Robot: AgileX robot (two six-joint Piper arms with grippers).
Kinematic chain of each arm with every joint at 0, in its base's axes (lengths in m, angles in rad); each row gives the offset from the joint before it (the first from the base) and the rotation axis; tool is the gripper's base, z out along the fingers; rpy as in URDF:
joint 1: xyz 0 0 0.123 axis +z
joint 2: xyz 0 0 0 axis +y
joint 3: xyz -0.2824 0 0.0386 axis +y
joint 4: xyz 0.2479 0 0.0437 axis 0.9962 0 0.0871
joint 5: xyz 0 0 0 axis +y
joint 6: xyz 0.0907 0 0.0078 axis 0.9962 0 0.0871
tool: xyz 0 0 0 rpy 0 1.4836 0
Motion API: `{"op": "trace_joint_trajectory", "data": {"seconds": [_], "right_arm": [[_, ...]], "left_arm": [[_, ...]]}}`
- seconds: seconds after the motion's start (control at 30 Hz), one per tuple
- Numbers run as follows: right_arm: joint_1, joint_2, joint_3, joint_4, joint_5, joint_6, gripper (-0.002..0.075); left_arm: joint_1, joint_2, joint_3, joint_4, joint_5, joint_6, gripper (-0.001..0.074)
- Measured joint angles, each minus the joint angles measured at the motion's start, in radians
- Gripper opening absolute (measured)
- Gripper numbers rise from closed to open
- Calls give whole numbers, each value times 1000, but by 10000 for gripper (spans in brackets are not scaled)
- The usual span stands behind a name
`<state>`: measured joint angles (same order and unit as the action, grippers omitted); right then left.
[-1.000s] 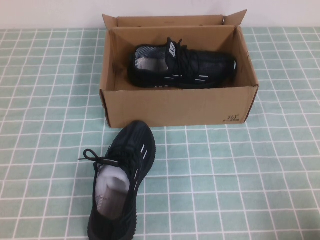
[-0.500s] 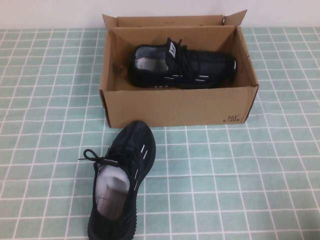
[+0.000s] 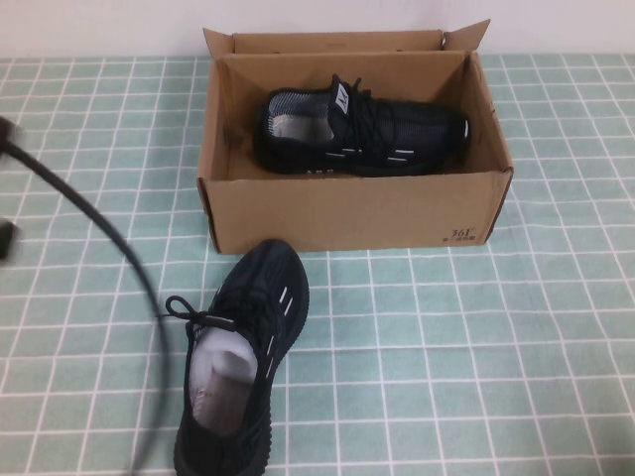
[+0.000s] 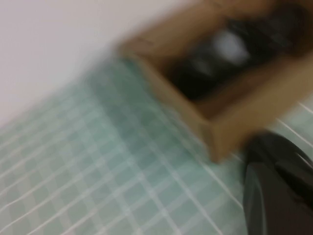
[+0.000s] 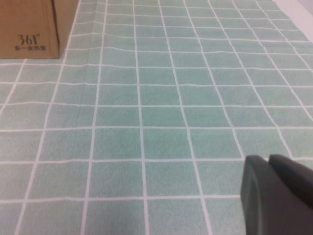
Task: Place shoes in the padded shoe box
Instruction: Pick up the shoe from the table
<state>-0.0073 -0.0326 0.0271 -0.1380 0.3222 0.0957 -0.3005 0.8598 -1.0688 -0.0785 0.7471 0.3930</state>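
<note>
An open brown cardboard shoe box [image 3: 347, 213] stands at the back middle of the green checked cloth. One black sneaker [image 3: 362, 134] stands upright inside it. A second black sneaker [image 3: 243, 357] lies on the cloth in front of the box, toe towards it. My left gripper [image 4: 264, 152] shows only in the blurred left wrist view, left of the box [image 4: 244, 122], which holds the dark shoe [image 4: 220, 54]. My right gripper [image 5: 268, 159] is shut and empty, low over bare cloth right of the box corner [image 5: 29, 27].
A black cable [image 3: 109, 238] of the left arm arcs across the left side of the high view, down past the loose sneaker's laces. A white wall runs behind the box. Bare cloth lies to the right of the box and the sneaker.
The left arm's cable and a dark part of the arm have come into the high view at the left edge. Shoes and box have not moved.
</note>
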Motion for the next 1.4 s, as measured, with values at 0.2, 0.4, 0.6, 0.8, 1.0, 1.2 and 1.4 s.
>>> {"op": "trace_joint_trajectory", "data": {"seconds": [0.2, 0.4, 0.6, 0.8, 1.0, 1.2, 1.4], "right_arm": [[0, 0, 0, 0, 0, 0, -8], [0, 0, 0, 0, 0, 0, -8], [0, 0, 0, 0, 0, 0, -8], [0, 0, 0, 0, 0, 0, -8], [0, 0, 0, 0, 0, 0, -8], [0, 0, 0, 0, 0, 0, -8], [0, 0, 0, 0, 0, 0, -8]], "left_arm": [[-176, 155, -50, -25, 108, 161, -6], [-318, 253, -57, -18, 121, 185, 64], [-395, 347, -57, 51, 199, 187, 323], [-401, 416, -57, 127, 286, 187, 398], [-401, 439, -57, 178, 290, 187, 404], [-401, 486, -57, 192, 282, 187, 404], [-401, 540, -57, 193, 257, 206, 405]]}}
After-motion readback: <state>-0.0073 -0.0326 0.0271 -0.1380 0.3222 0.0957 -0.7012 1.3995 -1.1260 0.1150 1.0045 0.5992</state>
